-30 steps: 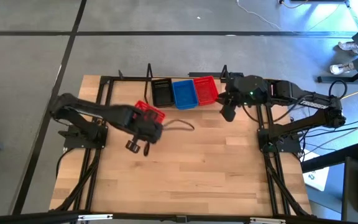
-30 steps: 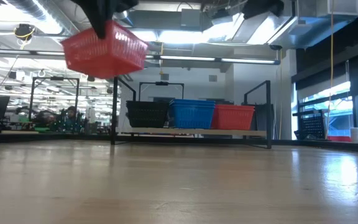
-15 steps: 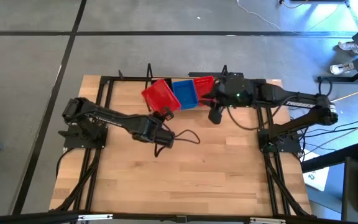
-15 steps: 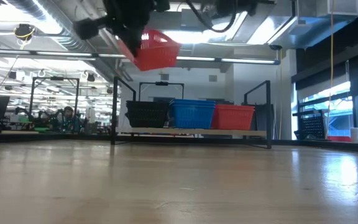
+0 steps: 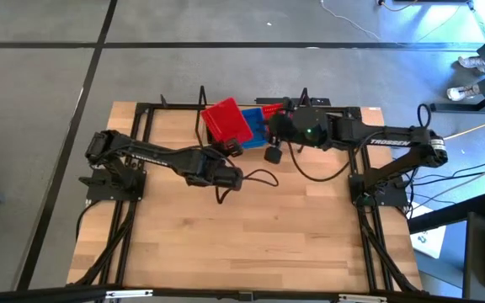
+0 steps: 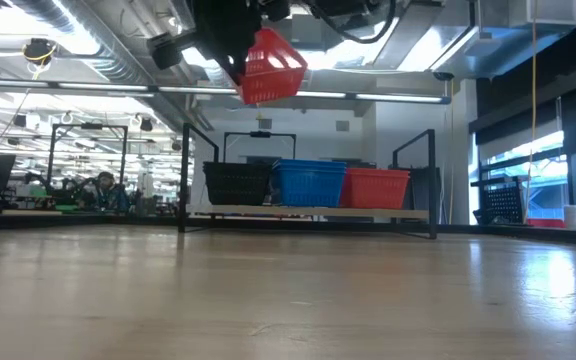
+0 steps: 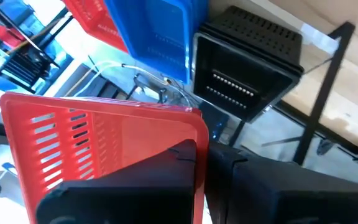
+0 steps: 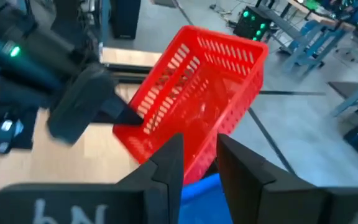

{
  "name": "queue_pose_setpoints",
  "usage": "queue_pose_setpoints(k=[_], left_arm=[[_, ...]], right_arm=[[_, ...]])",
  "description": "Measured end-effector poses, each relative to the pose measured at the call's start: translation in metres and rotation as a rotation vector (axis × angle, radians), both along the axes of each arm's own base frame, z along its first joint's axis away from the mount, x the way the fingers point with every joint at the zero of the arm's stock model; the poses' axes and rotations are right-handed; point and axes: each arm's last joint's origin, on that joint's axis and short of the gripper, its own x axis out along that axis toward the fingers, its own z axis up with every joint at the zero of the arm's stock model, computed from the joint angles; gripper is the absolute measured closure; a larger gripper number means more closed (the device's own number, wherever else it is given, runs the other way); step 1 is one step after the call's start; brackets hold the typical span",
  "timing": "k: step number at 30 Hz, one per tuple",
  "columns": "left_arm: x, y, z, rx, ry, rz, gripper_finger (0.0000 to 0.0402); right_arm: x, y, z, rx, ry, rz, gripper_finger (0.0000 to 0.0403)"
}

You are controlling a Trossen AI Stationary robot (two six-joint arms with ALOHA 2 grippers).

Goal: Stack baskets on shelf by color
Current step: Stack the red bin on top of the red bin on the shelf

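Observation:
My left gripper is shut on a red mesh basket and holds it tilted, high in the air above the shelf at the table's far edge. On the slatted shelf stand black baskets, blue baskets and red baskets, side by side. My right gripper hangs just right of the held basket, its fingers a narrow gap apart. Whether they touch the basket, I cannot tell. My left gripper pinches one end wall of the red basket at its rim, one finger on each face of the wall. It comes at the basket from the table's near side, slanting downward. The basket is lifted clear and tipped, with its open side turned up and sideways.
Thin black upright posts stand at the shelf's ends. A black frame runs round the table's edges. A cable trails over the wood behind my left gripper. The near half of the tabletop is bare wood.
My left gripper has carried the red basket up and toward the far edge, from left of the shelf to above its black and blue baskets, tipping the basket steeply. My right gripper has moved toward the table's left, close to the held basket.

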Motion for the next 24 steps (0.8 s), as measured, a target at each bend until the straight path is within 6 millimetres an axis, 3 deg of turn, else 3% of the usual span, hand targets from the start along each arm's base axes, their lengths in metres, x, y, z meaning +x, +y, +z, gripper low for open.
queue_pose_setpoints(k=[14,24], left_arm=[[0.012,-0.002,0.004,0.016,-0.021,-0.074,0.0401],[0.012,-0.002,0.005,0.021,-0.023,-0.080,0.0402]], right_arm=[[0.018,-0.015,-0.014,0.112,-0.046,-0.088,0.0306],[0.018,-0.029,-0.017,0.147,-0.059,-0.169,0.0306]])
